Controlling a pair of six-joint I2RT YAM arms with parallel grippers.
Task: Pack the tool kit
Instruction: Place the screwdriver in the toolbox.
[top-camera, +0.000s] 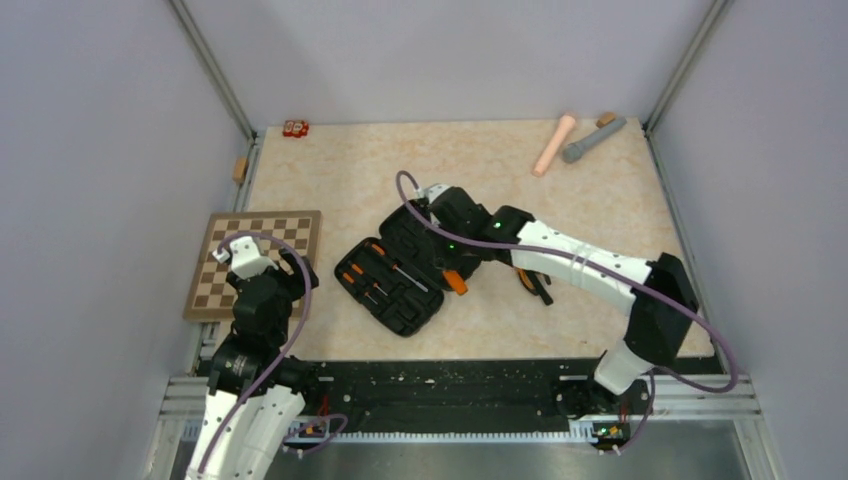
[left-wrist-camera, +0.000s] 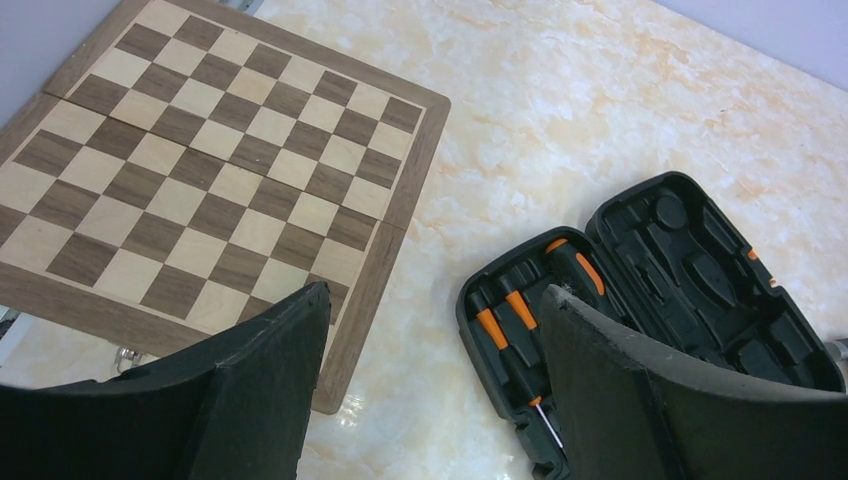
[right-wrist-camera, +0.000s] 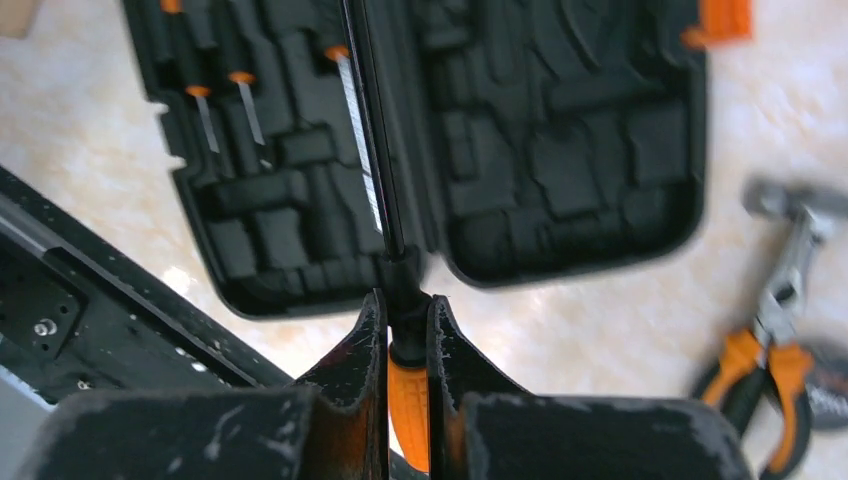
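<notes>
So the right gripper (right-wrist-camera: 405, 320) is pinched tight on a screwdriver (right-wrist-camera: 408, 392), fingers squeezed on the spot where the orange handle meets the black shaft, and the shaft points out over the tool case (top-camera: 395, 275). The case lies wide open in the middle of the table (top-camera: 600, 200), both halves flat, a few smaller orange-collared screwdrivers (right-wrist-camera: 215, 100) sitting in their slots in the half nearer the left arm. The other half looks like bare moulded slots, with an orange latch on its outer edge. The pliers (right-wrist-camera: 770, 360) lie on the table just beside the case, on the right arm's side. The left gripper (left-wrist-camera: 435, 292) hangs with fingers spread wide and nothing between them, over the near corner of the chessboard (left-wrist-camera: 200, 170), apart from the case.
</notes>
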